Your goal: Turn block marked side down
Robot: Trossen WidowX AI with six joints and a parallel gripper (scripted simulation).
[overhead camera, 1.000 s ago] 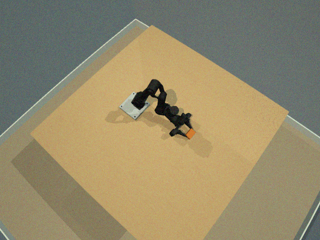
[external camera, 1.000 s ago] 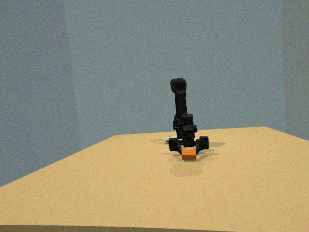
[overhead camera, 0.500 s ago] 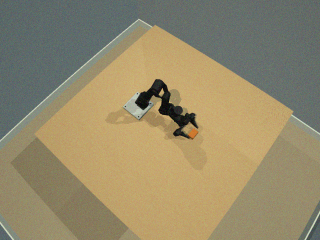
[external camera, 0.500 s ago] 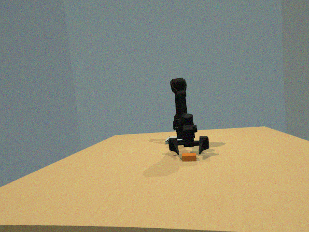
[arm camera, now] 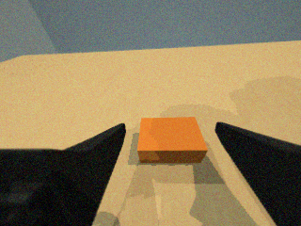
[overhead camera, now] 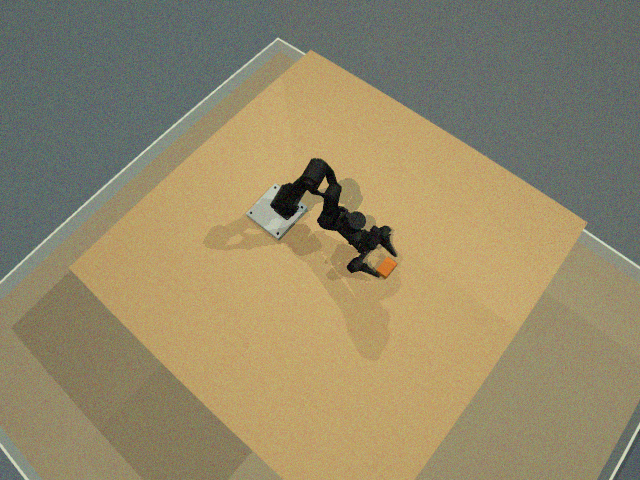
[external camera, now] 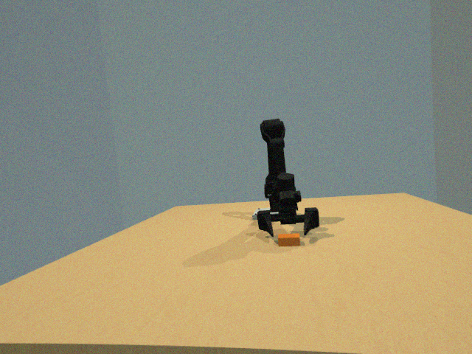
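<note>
The orange block [overhead camera: 386,267] [external camera: 288,240] [arm camera: 172,134] lies flat on the table [overhead camera: 258,335] [external camera: 228,304] [arm camera: 71,94]. Its top and the sides that show are plain orange; I see no mark on them, and its underside is hidden. My gripper [overhead camera: 387,265] [external camera: 288,234] [arm camera: 169,126] is open and empty. Its fingertips are on either side of the block, a little above and behind it in the exterior view. In the wrist view, there is a gap between each fingertip and the block.
The arm's pale base plate [overhead camera: 268,219] sits on the table behind the gripper. The arm's shadows fall across the table around the block. The table's far edge shows in the wrist view, well beyond the block.
</note>
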